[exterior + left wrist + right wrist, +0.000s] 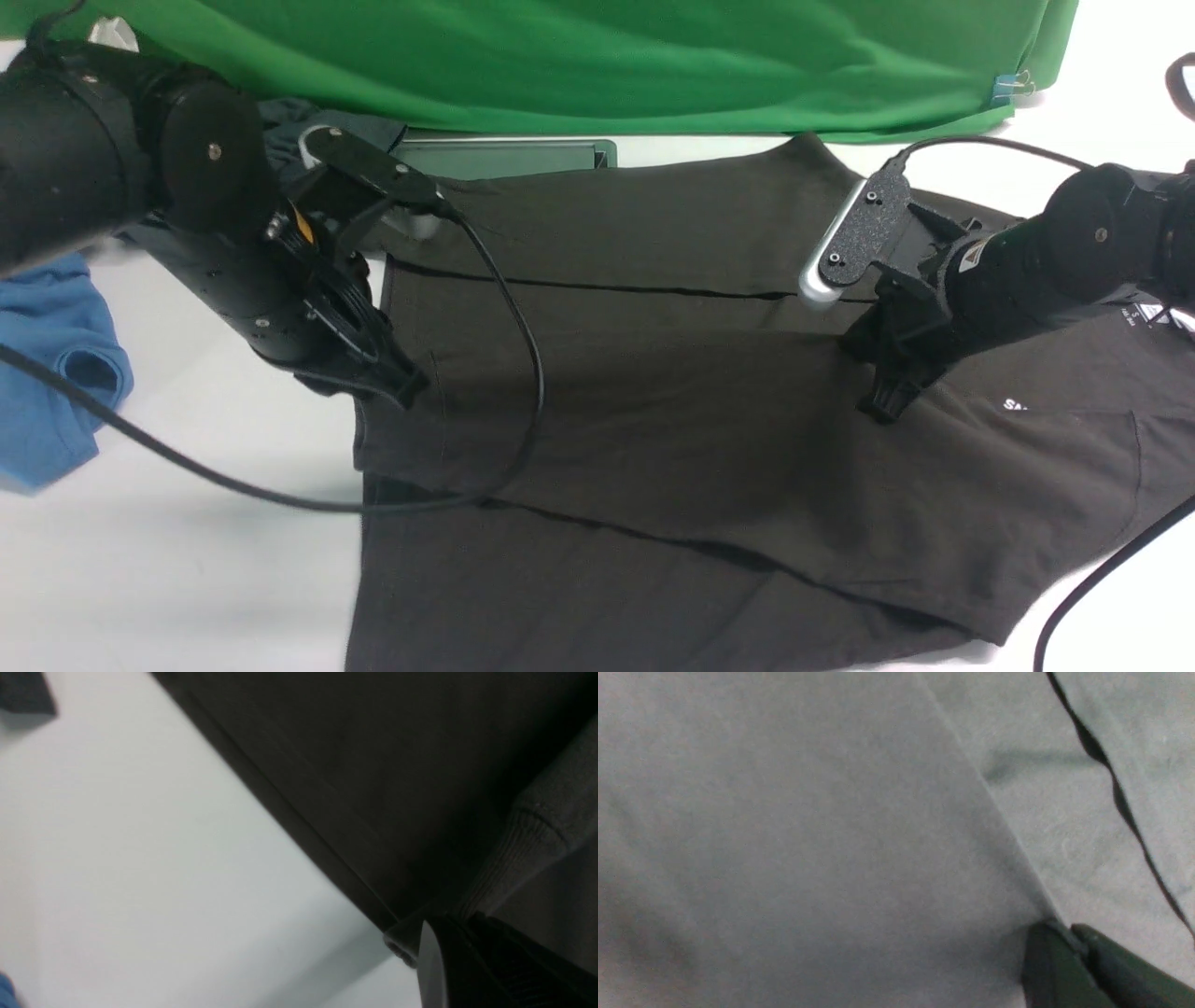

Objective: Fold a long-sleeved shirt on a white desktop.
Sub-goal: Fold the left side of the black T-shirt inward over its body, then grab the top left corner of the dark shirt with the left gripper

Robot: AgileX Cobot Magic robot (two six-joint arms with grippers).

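Dark shirt (653, 392) clenched in our left fingers (401, 381) and right fingers (885, 399); we should carry both evenly, keeping cloth taut.

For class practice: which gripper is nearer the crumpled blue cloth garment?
Left. The left gripper is at the edge of the dark cotton shirt nearest the blue cloth garment; the right gripper is far across.

Long-sleeved shirt (653, 392) lies spread on the bench (187, 560), centre to right of frame. Second shirt (47, 373) at left edge, apart. Hatch (504, 154) upper centre, behind the long-sleeved shirt. Cloth backdrop (607, 56) along top. Left end effector (406, 385) at the long-sleeved shirt's left edge; right end effector (882, 406) on it, centre right.
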